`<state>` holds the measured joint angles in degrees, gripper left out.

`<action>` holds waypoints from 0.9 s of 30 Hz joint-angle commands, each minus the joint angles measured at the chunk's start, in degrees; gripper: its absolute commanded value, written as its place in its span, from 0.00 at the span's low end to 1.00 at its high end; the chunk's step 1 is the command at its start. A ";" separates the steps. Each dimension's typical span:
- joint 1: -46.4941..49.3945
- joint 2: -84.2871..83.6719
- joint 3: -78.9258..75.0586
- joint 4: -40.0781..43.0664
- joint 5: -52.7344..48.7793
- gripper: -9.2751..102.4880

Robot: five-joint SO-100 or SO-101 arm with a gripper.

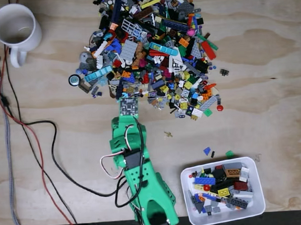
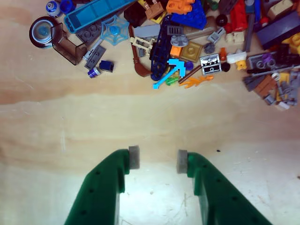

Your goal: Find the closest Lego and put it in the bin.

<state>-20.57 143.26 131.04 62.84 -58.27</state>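
- A pale plywood tabletop (image 1: 270, 76) with wavy grain is lying under everything in the fixed view; black and red cables (image 1: 41, 148) are trailing across its 9 o'clock side.
- A big heap of mixed-colour plastic Lego bricks (image 1: 152, 52) is sprawling toward 12 o'clock, knobbly and glossy, its lower edge reaching about the picture's middle.
- The small shallow white plastic bin (image 1: 187, 191), rectangular with rounded corners and a thick rim, is sitting at 5 o'clock, its long axis running roughly 9 to 3, tilted slightly; it is holding a loose layer of bricks.
- A round white ceramic mug (image 1: 16, 28) is standing at 10 o'clock.
- The green 3D-printed arm (image 1: 141, 178) is stretching from 6 o'clock toward 12, ending just below the heap.
- In the wrist view the green two-finger gripper (image 2: 158, 159) is hovering over bare wood, jaws spread apart with nothing between the grey pads (image 2: 133, 156).
- A light-blue arrow-shaped piece (image 2: 169, 71) is lying at the heap's near edge, toward 12 o'clock from the fingertips.
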 commanded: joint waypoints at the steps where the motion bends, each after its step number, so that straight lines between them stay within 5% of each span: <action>1: -3.87 -13.36 -11.60 -2.81 13.27 0.21; 10: -9.93 -47.02 -38.32 -3.60 34.63 0.21; 27: -10.28 -76.29 -66.27 -0.26 38.76 0.21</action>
<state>-32.08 65.92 70.14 63.46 -19.34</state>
